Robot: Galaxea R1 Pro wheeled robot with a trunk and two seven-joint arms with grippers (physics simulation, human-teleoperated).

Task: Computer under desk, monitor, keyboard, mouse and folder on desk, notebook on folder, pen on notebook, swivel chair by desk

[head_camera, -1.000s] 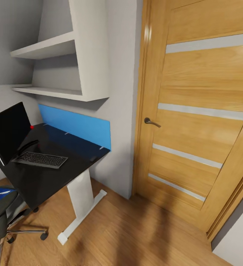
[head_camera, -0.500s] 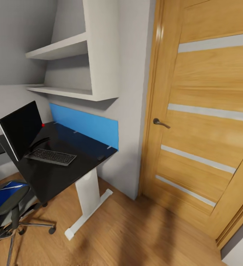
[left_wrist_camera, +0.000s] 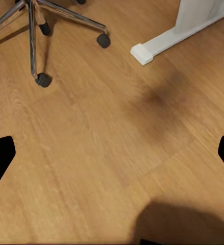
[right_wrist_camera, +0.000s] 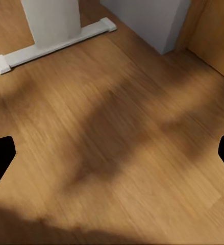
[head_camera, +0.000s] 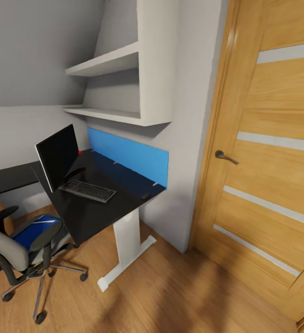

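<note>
Monitor [head_camera: 57,156] and keyboard [head_camera: 87,190] on the black counter [head_camera: 96,210], keyboard just in front of the screen. Blue folder [head_camera: 32,233] lies on the chair [head_camera: 25,252] seat beside the counter. Left tool [left_wrist_camera: 112,158] and right tool [right_wrist_camera: 112,158] both spread wide over wood floor [right_wrist_camera: 122,153], empty.

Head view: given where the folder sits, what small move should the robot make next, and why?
Probably keep turning and roll toward the swivel chair: the blue folder lies on its seat, low at the view's left, while both end effectors face bare wood floor, wide open, holding nothing.
</note>
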